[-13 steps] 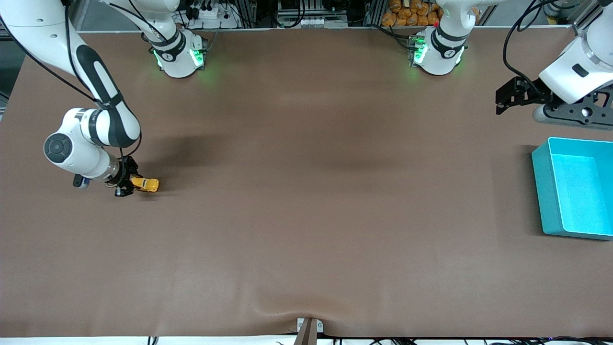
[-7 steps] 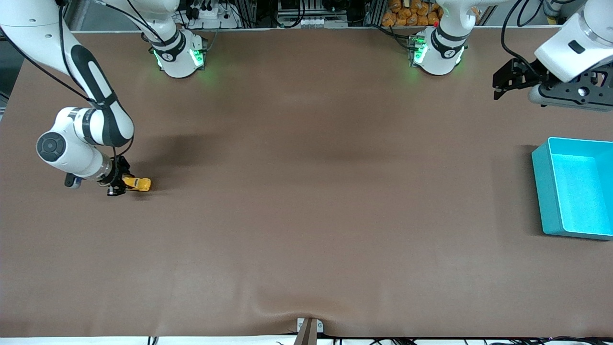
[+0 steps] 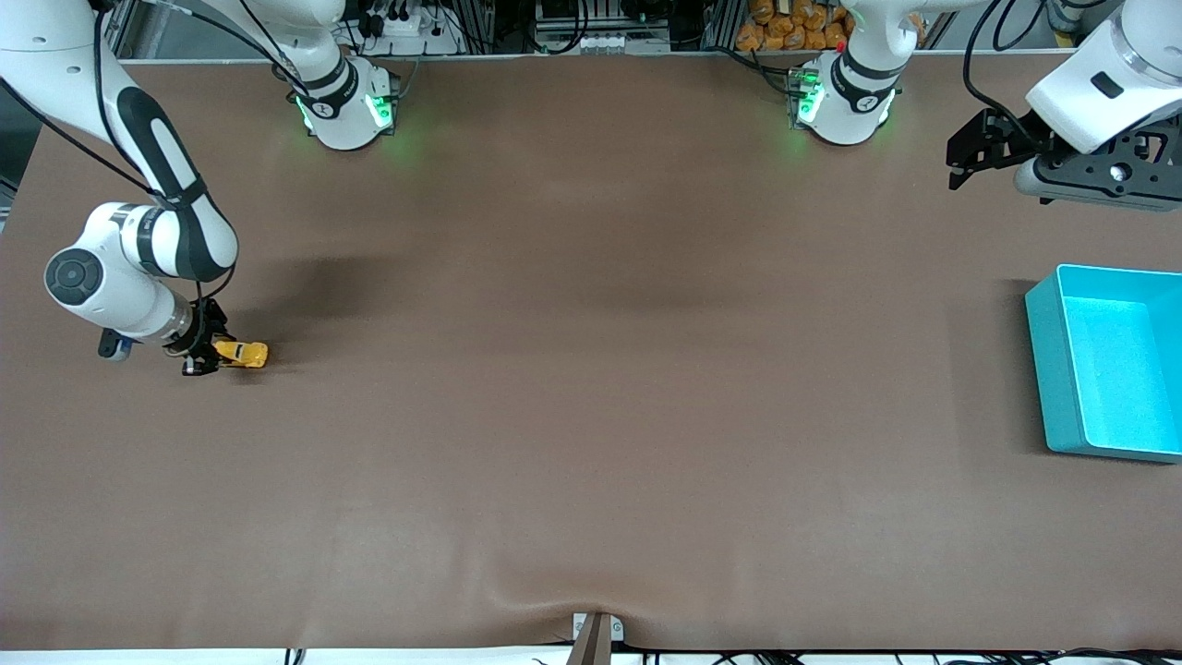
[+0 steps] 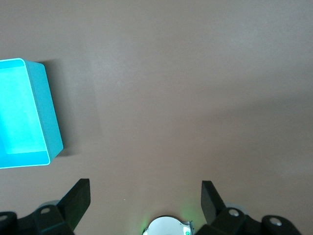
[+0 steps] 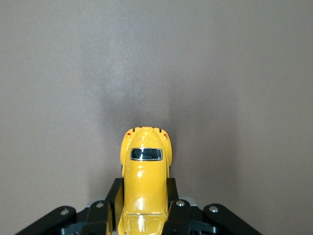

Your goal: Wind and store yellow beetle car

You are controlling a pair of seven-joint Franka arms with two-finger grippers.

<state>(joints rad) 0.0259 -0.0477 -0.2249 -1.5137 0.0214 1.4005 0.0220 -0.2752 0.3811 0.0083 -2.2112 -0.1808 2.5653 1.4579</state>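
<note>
right jaws [image 3: 205, 356] clenched on car [image 3: 242, 354] | tail at 12 from my wrist | bin [image 3: 1042, 369] at left arm's end | left jaws [image 3: 970, 159] released, waiting

The yellow beetle car [image 3: 242, 354] is seen as a tiny glossy toy with a rounded body, a small dark window and two red dots at the end that points away from the fingers [image 5: 172, 194]. It is clasped on both flanks by the shut right gripper [image 3: 205, 353] at the right arm's end of the bench [image 3: 591, 388]. It appears to be low on the brown surface, though wheel contact cannot be made out.
</note>
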